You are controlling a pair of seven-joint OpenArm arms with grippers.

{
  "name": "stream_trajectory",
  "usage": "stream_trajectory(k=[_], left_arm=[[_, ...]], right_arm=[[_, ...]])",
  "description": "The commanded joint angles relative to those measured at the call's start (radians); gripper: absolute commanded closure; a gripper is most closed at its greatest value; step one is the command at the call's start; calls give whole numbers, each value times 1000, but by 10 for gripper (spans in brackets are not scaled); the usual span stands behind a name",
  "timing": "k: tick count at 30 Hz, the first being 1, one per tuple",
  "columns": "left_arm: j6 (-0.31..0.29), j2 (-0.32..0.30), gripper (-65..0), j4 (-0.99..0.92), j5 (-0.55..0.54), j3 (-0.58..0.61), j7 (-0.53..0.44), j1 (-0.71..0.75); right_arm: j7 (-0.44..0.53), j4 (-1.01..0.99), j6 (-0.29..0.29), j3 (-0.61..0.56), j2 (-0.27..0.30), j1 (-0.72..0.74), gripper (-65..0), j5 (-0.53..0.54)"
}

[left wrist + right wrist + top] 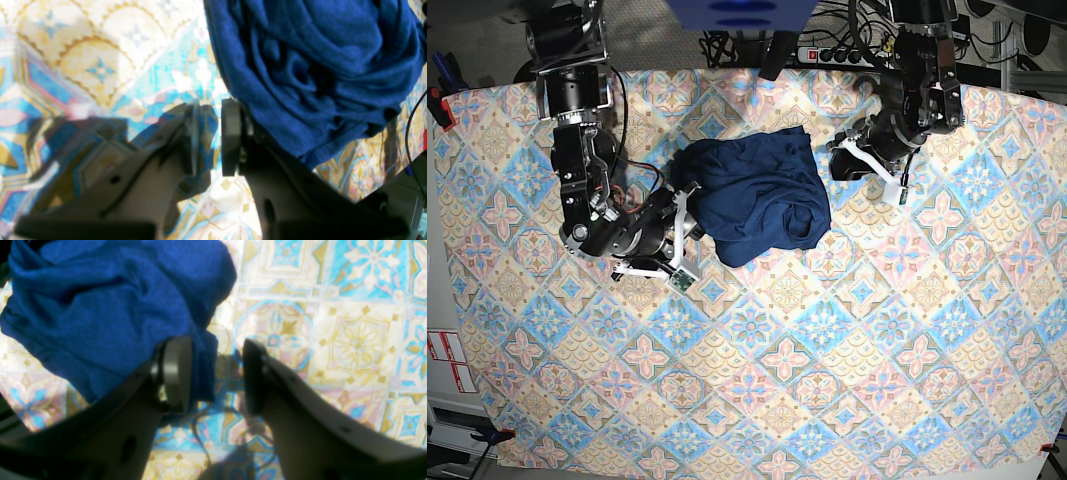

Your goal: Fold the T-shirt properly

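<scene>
Lying in a loose, rumpled heap, the shirt point(757, 193) sits on the patterned cloth point(827, 380) toward the far side of the table, between your two arms. No fold is squared off anywhere; the fabric is bunched, with deep creases and a twisted swirl near the edge facing your left arm.

Your right gripper point(683, 240) is raised above the table at the shirt's near corner, on the base view's left. In its wrist view the right gripper point(217, 373) has its jaws parted with a clear gap. One pad point(175, 373) stands above the shirt's edge; the other pad point(253, 376) stands over bare cloth point(350, 340). The edge shows partly through the gap, but the jaws are not clamped on it.

Your left gripper point(867, 165) is just beside the shirt's opposite edge, on the base view's right. In its wrist view the left gripper point(210, 136) shows its jaws a narrow gap apart, with only the cloth point(100, 66) visible between them. The shirt point(310, 66) bulges close behind the pad point(231, 136) on that side; you cannot tell from this view whether fabric and pad touch. Nothing is gripped.

A power strip point(852, 52) and cables lie beyond the table's far edge.
</scene>
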Motion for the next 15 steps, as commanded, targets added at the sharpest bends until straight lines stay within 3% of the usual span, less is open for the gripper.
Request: stream_trajectory(k=[1,10,15], left_arm=[[-10,-5,-110,18,-18,-2,-11,-6],[-10,-5,-109,18,-18,0,-13,-8],[-10,-5,-109,18,-18,-2,-13,-8]], right_arm=[[17,18,3,-8,-9,20,-248,17],[23,-14,3,-60,-23,25,-248,17],[103,-169,3,-61,-23,53,-248,15]])
